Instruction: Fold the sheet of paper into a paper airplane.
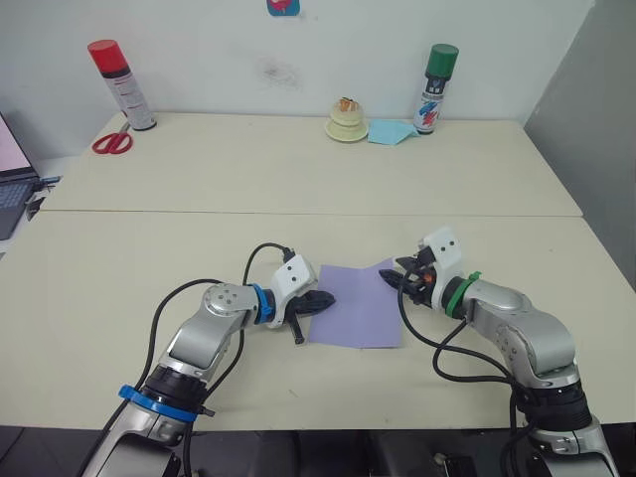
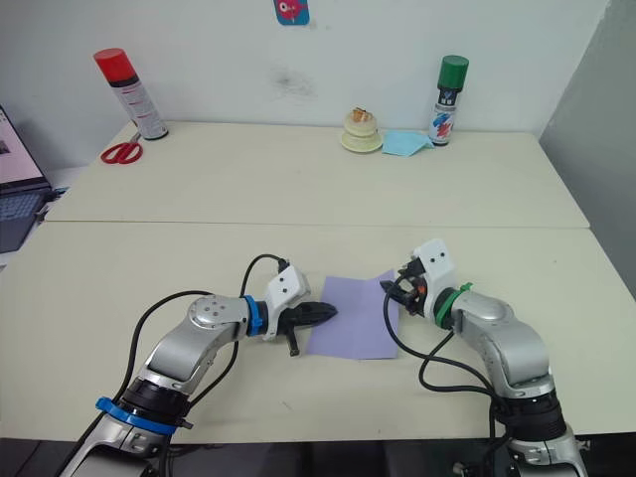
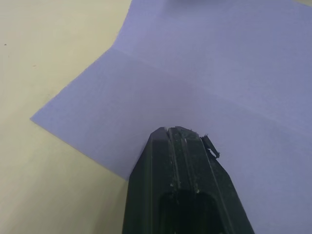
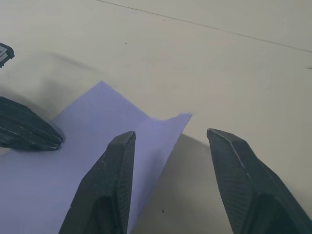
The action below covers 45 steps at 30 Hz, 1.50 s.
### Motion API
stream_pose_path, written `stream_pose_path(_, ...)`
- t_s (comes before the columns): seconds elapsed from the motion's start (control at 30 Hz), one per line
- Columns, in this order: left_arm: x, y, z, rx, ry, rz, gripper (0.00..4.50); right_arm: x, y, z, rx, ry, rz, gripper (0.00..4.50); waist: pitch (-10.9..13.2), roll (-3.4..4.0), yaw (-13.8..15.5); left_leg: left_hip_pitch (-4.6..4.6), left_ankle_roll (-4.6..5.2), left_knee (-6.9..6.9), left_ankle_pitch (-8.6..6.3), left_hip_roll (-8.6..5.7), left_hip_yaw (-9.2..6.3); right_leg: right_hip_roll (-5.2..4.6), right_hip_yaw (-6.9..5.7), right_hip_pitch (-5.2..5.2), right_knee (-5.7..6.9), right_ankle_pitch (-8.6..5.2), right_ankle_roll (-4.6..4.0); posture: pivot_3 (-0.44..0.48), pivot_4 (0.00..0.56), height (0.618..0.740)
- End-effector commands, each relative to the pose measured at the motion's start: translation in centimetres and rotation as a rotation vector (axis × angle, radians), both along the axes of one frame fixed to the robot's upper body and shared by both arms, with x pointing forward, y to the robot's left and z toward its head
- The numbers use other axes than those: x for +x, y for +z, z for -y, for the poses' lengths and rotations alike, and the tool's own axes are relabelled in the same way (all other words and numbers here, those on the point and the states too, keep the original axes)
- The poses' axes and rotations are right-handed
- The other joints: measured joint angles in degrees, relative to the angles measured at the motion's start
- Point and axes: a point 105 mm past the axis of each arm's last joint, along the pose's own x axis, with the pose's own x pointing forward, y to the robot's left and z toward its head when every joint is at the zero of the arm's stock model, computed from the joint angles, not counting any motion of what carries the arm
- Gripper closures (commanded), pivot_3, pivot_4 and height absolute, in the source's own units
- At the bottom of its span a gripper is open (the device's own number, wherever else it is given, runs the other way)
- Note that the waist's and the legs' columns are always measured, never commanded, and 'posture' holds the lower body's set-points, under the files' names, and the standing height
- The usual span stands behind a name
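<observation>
The sheet of paper (image 1: 358,308) is lavender and lies flat near the table's front edge, with a crease across it (image 3: 204,92). My left gripper (image 1: 324,300) is shut, and its tip (image 3: 178,132) rests on the paper's left edge. My right gripper (image 1: 394,277) is open at the sheet's far right corner. That corner (image 4: 184,117) curls up off the table, between the spread fingers (image 4: 114,165). The right wrist view also takes in the left gripper's tip (image 4: 29,132) on the sheet.
At the back of the table stand a red-capped spray can (image 1: 121,84) with red scissors (image 1: 112,142) on the left, and a cream round object (image 1: 347,121), a light blue paper (image 1: 393,131) and a green-capped spray can (image 1: 435,87) on the right. A laptop (image 1: 10,184) sits at the far left.
</observation>
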Motion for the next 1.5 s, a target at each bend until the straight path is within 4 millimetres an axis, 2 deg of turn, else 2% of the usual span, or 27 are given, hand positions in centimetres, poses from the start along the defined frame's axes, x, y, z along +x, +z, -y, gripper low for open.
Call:
stream_pose_path(0.03,-0.2,-0.9,0.0,0.019,0.003,-0.032,4.50,0.2,1.0,-0.4,0.009,0.021,0.033,3.35,0.00,0.00,0.00,0.00,0.00,0.00,0.00,0.00,0.00,0.00,0.00,0.00,0.00,0.00,0.00,0.000,0.150,0.737)
stream_pose_path(0.13,-0.2,-0.9,-0.1,0.020,0.006,-0.031,4.50,0.4,0.8,-0.6,0.009,0.021,0.035,4.39,0.00,0.00,0.00,0.00,0.00,0.00,0.00,0.00,0.01,0.00,0.00,0.00,0.00,0.00,0.00,0.000,0.150,0.737)
stream_pose_path(0.17,-0.2,-0.9,-0.1,0.020,0.007,-0.031,4.50,0.5,0.8,-0.6,0.010,0.021,0.035,4.46,0.00,0.00,0.00,0.00,0.00,0.00,0.00,0.00,0.00,0.00,0.00,0.00,0.00,0.00,0.00,0.000,0.150,0.737)
stream_pose_path(0.43,-0.3,-0.9,-0.2,0.021,0.012,-0.032,4.50,0.4,0.6,-0.7,-0.058,0.071,0.092,4.46,0.00,0.00,-0.01,0.00,0.00,0.00,0.00,0.00,0.01,0.00,0.00,-0.01,0.00,0.00,0.00,0.000,0.150,0.737)
stream_pose_path(0.63,-0.4,-0.9,-0.2,0.021,0.010,-0.034,4.50,-0.7,0.4,-2.5,-0.202,0.222,0.228,4.46,0.00,0.00,-0.04,0.00,0.00,0.00,0.00,0.00,0.00,0.01,0.00,-0.01,-0.02,0.00,0.00,0.000,0.150,0.737)
stream_pose_path(0.9,-0.5,-0.9,-0.2,0.023,0.009,-0.035,4.50,-1.6,-1.0,-4.0,-0.364,0.360,0.361,4.46,0.00,0.00,-0.05,0.01,0.00,0.00,0.00,0.01,0.01,0.01,0.00,-0.01,-0.02,0.00,0.01,0.000,0.150,0.737)
stream_pose_path(1.07,-0.6,-1.0,-0.3,0.024,0.011,-0.036,4.50,-1.6,-2.0,-4.0,-0.459,0.414,0.422,4.46,0.00,0.00,-0.04,0.02,0.00,0.00,0.00,0.01,0.01,0.01,0.00,0.00,-0.02,0.00,0.01,0.000,0.150,0.737)
stream_pose_path(1.5,-0.8,-1.1,-0.4,0.025,0.010,-0.041,4.50,-1.3,-3.6,-3.5,-0.567,0.496,0.517,4.46,0.00,0.00,0.02,0.03,0.00,0.00,0.00,0.01,0.02,0.01,0.00,0.00,-0.01,0.00,0.00,0.000,0.150,0.737)
